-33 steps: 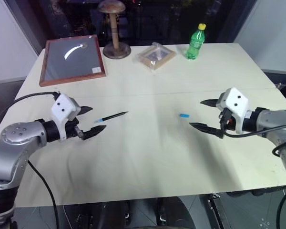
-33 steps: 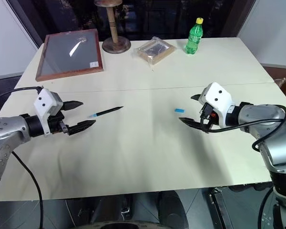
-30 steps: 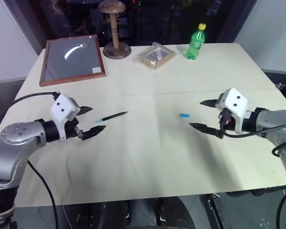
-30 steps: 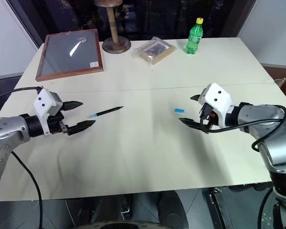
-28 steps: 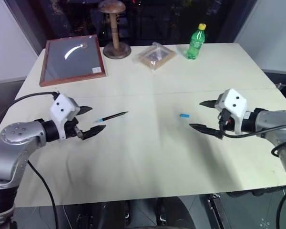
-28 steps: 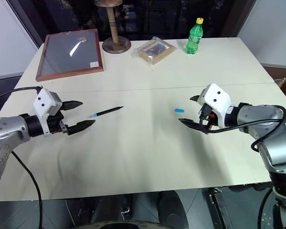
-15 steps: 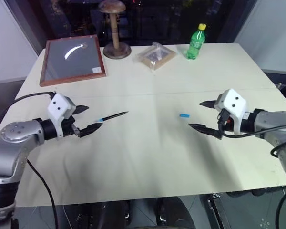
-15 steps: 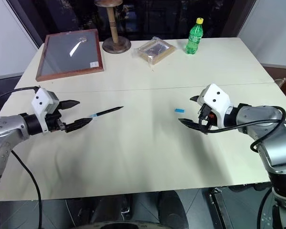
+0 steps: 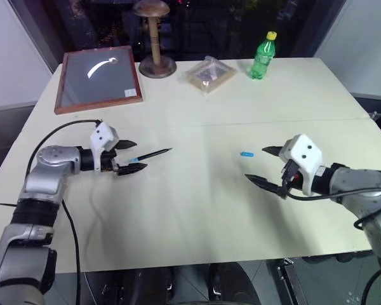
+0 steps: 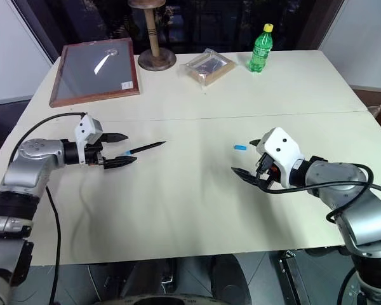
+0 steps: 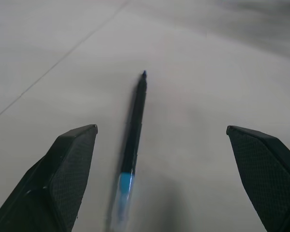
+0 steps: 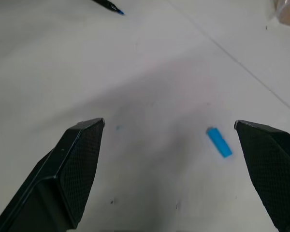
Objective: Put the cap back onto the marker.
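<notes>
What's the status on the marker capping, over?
Left gripper open, straddling light blue end of thin black marker. Right gripper open, tiny bright blue plastic cap just ahead on table. Nothing between them.

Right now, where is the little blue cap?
The cap lies flat on the table, right of the middle, just in front of the open right gripper and far from the marker.

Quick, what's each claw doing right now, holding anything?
Left claw: open, holding nothing, its fingers either side of the marker on the table.
Right claw: open, holding nothing; the cap lies just beyond it.
</notes>
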Motion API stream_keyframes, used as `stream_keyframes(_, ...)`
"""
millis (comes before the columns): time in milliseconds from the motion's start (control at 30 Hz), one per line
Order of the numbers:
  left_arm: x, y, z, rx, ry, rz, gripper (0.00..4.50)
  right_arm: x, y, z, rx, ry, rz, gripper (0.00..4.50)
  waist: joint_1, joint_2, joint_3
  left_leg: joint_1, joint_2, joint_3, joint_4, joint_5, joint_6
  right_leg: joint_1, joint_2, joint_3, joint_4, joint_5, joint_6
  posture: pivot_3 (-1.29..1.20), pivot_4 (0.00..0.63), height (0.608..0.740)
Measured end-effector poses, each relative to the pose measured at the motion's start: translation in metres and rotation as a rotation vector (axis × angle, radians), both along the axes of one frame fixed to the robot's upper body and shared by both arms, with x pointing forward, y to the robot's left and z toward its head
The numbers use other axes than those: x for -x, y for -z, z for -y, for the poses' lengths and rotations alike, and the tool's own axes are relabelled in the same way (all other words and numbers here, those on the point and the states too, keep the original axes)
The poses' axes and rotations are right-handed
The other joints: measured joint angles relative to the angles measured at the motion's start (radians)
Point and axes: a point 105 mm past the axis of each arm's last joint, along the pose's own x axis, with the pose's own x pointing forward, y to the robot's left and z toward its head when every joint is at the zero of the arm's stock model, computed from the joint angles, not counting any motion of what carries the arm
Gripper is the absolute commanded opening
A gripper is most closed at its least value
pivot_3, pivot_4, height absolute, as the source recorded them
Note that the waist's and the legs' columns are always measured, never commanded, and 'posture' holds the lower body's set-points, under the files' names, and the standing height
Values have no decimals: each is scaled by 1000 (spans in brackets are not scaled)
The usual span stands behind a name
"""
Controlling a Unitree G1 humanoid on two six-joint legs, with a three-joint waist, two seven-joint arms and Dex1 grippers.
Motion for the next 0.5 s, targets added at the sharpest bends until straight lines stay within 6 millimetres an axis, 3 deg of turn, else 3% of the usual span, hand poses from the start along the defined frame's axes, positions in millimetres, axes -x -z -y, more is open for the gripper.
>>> stream_keyframes(300,-22,25,6,-91,32,-13,4478,7,0,3,-5,52,12,4500,8,-1,0,-1,0,0,1,0,1,0,0,0,0,0,1,0,150,740)
stream_keyframes(500,-29,26,11,-110,45,6,4478,12,-1,7,-7,81,17,4500,7,-1,0,-1,0,-1,1,0,1,0,0,0,0,1,1,0,150,740)
